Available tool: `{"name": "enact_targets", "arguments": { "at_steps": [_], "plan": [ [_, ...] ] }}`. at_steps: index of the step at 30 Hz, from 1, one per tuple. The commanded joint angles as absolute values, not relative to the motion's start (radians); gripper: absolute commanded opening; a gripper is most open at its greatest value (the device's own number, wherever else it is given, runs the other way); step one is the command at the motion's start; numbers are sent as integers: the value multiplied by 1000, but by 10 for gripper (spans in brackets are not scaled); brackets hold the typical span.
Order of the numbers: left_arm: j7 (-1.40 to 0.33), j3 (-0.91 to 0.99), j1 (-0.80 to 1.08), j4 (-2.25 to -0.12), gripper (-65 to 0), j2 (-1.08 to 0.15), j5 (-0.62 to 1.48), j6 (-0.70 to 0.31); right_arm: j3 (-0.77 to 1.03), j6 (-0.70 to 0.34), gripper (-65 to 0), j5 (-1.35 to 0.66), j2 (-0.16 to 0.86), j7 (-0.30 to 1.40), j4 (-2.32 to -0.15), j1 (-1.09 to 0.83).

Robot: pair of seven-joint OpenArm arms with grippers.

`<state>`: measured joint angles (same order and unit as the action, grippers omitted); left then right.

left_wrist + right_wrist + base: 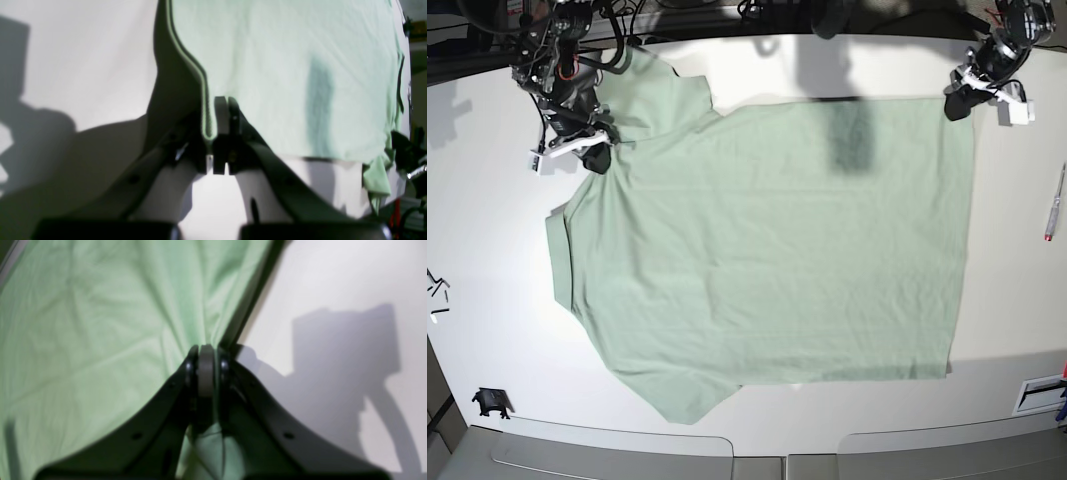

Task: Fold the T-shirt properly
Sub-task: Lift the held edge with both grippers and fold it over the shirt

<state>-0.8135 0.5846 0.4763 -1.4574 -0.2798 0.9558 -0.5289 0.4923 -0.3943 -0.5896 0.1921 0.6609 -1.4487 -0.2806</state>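
Observation:
The pale mint-green T-shirt [767,240] lies spread flat on the white table [487,230], neck band to the left, hem to the right. My left gripper [955,103] is at the shirt's far right hem corner. In the left wrist view it [225,110] is shut on the shirt's edge [283,66]. My right gripper [597,158] is at the far left shoulder, beside the neck band. In the right wrist view it [206,355] is shut on a pinch of the cloth [100,340], which rises into the jaws.
A pen [1054,200] lies near the table's right edge. A small black part [490,402] sits at the front left, small bits [435,290] lie at the left edge, and a white label [1037,393] is at the front right. Cables crowd the far edge.

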Motion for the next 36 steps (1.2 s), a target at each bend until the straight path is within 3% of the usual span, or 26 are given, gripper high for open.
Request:
{"name": "enact_targets", "arguments": {
  "at_steps": [1, 14, 18, 24, 28, 36],
  "plan": [
    [-830, 590, 490, -1466, -650, -295, 960, -530, 492, -398, -650, -583, 203, 699, -1459, -294],
    [-949, 785, 660, -1467, -650, -305, 1233, -680, 564, -416, -650, -592, 300, 749, -1575, -531],
    [-1018, 852, 699, -1467, -650, -305, 1339, -686, 659, -417, -650, -735, 299, 825, -1616, -595],
    [-1106, 954, 765, -1467, -650, -305, 1484, -698, 809, -497, -650, -931, 299, 911, -1630, -666],
    [-1129, 966, 757, -1470, -650, -305, 1484, -698, 865, -519, -650, -1028, 299, 917, -1630, -658],
    [-1128, 965, 624, -1520, -650, -306, 1484, -698, 860, -535, -650, -1024, 296, 917, -1629, -514]
  ]
}}
